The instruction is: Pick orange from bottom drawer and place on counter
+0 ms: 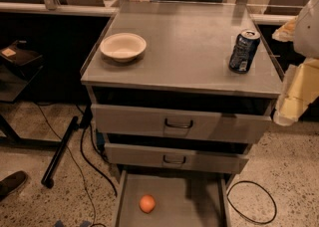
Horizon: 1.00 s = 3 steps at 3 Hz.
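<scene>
Camera view: orange sits on the open bottom drawer floor at 6 o'clock. Counter holds bowl at 10 o'clock and can at 2 o'clock. Gripper is at the 3 o'clock edge, open and empty.

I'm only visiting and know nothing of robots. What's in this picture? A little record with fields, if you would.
orange: on the bottom drawer's floor, left of middle, nothing touching it
bottom drawer: pulled open
counter: holds bowl and can
bowl: cream, upright, on the counter's left
can: dark blue, on the counter's right
gripper: at the picture's right edge, beside the counter, well above the orange
</scene>
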Available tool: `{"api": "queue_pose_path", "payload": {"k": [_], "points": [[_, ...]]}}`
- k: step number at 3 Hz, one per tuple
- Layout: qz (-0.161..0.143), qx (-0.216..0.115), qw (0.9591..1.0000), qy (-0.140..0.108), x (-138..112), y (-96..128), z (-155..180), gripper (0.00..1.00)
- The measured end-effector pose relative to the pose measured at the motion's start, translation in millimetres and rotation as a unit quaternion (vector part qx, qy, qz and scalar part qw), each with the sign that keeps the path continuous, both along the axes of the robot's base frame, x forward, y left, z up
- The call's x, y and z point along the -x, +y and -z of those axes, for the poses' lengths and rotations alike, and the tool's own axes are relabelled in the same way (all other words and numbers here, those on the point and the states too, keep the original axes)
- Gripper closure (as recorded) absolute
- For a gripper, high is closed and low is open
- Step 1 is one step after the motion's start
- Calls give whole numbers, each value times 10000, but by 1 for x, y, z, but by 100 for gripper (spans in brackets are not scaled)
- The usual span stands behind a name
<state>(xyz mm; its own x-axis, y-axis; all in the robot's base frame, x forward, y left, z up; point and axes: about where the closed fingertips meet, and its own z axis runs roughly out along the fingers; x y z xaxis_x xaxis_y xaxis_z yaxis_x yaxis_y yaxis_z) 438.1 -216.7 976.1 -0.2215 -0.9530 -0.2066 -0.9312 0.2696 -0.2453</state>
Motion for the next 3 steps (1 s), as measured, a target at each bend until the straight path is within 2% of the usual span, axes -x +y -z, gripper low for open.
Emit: {"api": "queue_pose_path", "payload": {"k": [1, 2, 3], "points": [[0, -1, 10000, 1, 0, 0, 0, 0], [78, -105, 9999, 105, 5, 2, 13, 0], [261, -616, 9968, 446, 17, 6, 78, 0]]}}
